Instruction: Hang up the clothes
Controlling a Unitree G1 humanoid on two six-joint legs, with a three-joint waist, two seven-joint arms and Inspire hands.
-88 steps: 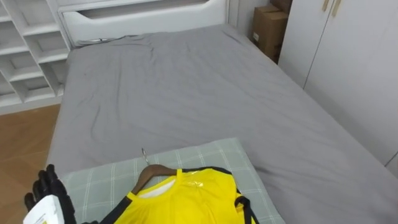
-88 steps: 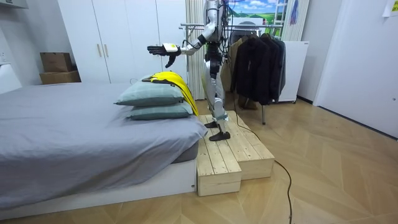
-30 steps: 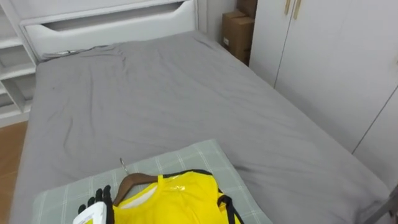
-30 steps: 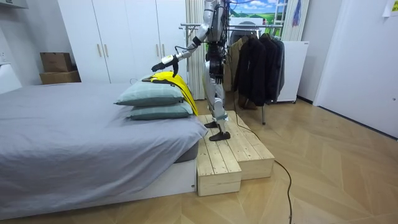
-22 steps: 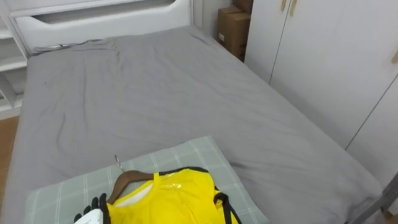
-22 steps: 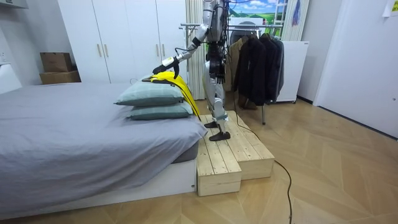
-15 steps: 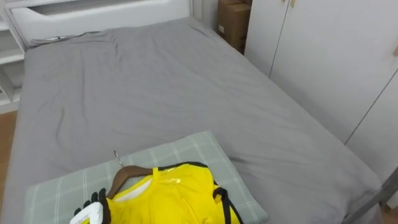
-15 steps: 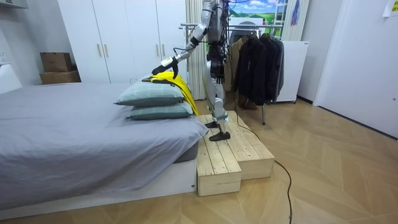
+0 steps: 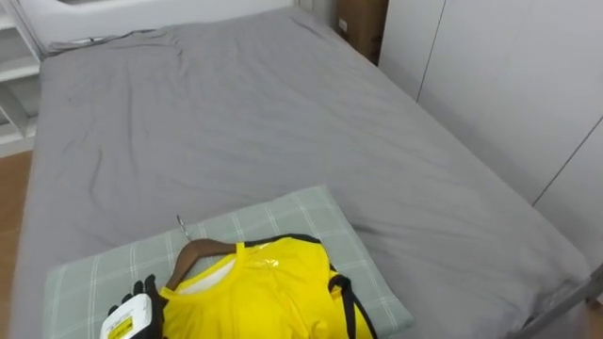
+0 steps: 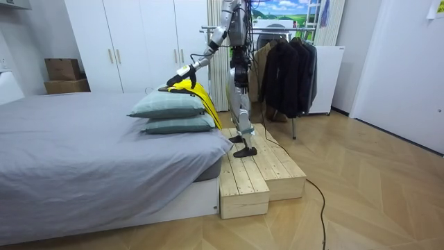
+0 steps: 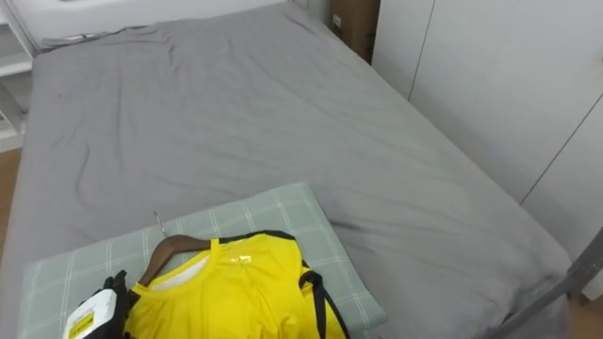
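Left hand has lowered beside the yellow shirt.

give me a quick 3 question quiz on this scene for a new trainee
1. True or false: the yellow shirt is already on a wooden hanger and lies on a green checked pillow.
2. The robot stands on: A) bare floor B) a wooden platform C) the mattress.
3. Which hand is at the hanger's end?
Key: 1 true; 2 B; 3 the left hand.
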